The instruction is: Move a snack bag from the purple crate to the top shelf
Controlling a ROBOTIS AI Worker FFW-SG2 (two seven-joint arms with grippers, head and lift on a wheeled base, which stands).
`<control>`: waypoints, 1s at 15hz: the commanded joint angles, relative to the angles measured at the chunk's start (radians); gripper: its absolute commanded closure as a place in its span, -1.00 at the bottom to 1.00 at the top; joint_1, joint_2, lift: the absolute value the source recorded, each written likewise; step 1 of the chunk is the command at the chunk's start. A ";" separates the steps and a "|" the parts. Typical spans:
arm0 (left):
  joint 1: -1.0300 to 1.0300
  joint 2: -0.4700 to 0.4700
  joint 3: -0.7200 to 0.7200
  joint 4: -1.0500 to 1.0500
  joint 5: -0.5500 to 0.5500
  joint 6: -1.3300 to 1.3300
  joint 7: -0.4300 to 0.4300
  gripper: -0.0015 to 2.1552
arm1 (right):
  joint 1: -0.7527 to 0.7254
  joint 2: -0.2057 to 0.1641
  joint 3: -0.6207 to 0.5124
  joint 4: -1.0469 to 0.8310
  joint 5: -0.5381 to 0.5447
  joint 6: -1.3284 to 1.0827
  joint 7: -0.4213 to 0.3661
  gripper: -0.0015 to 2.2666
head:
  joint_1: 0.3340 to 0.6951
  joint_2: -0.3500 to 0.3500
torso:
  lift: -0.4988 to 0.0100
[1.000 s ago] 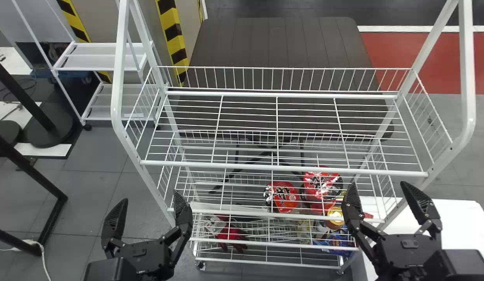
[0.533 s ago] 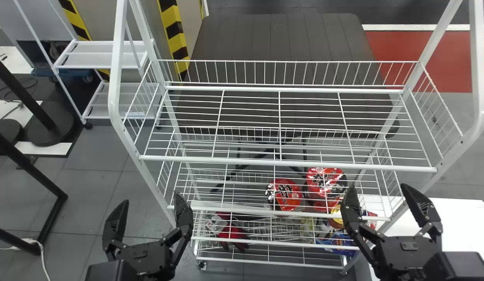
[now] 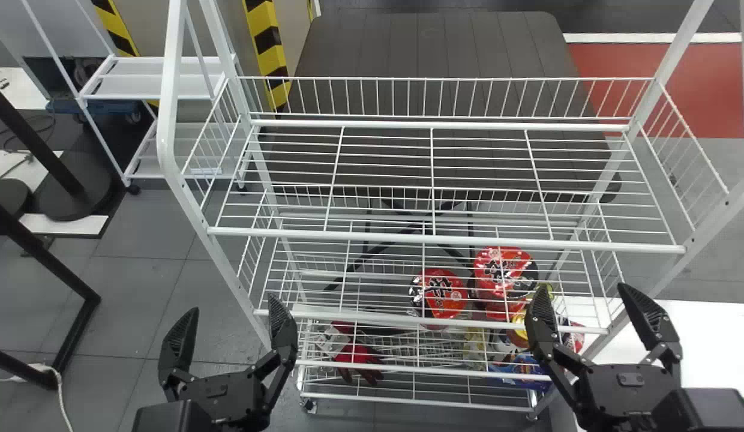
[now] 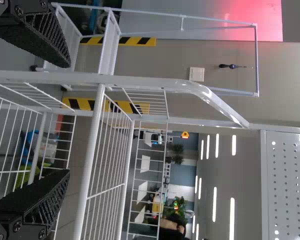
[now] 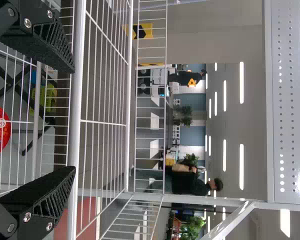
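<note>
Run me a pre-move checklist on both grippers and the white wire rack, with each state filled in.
1. Left gripper open and free: ok, its fingers are apart with nothing between them.
2. Right gripper open and free: ok, likewise.
3. Snack bag in a gripper, ready to place: not ok, neither holds anything.
4. Top shelf ahead of the robot: ok, it spans the head view beyond both grippers.
5. Red packages off the top shelf: ok, they lie below it.
6. Room between the right gripper and the wire rack for a safe move: cannot tell; they overlap in the head view.
</note>
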 commanded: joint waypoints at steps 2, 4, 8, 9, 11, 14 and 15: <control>-0.002 0.000 0.000 0.001 0.003 -0.006 0.002 -0.96 | 0.000 -0.001 0.000 0.000 0.000 0.002 0.000 -0.88 | 1.00 0.19 | 0.66; -0.002 0.000 0.000 0.002 0.005 -0.009 0.002 -0.96 | 0.000 0.000 0.000 0.000 0.003 0.002 0.000 -0.88 | 1.00 0.19 | 0.63; -0.003 0.000 0.000 0.005 0.005 -0.009 0.000 -0.96 | 0.000 0.000 0.000 0.000 0.003 0.002 0.000 -0.88 | 1.00 0.19 | 0.57; -0.003 0.000 0.000 0.005 0.005 -0.009 0.000 -0.96 | 0.000 0.000 0.002 0.000 0.003 0.002 0.000 -0.88 | 1.00 0.19 | 0.55; -0.003 0.000 0.000 0.005 0.005 -0.009 0.000 -0.96 | -0.003 0.000 0.000 0.003 0.003 0.005 0.000 -0.88 | 1.00 0.19 | 0.52; -0.005 0.000 0.000 0.005 0.005 -0.009 0.002 -0.96 | -0.005 -0.001 0.000 0.006 0.003 0.005 0.000 -0.88 | 1.00 0.19 | 0.47; -0.003 0.000 -0.002 0.004 0.005 -0.009 0.002 -0.96 | -0.005 -0.003 0.002 0.006 0.003 0.005 0.000 -0.88 | 1.00 0.19 | 0.46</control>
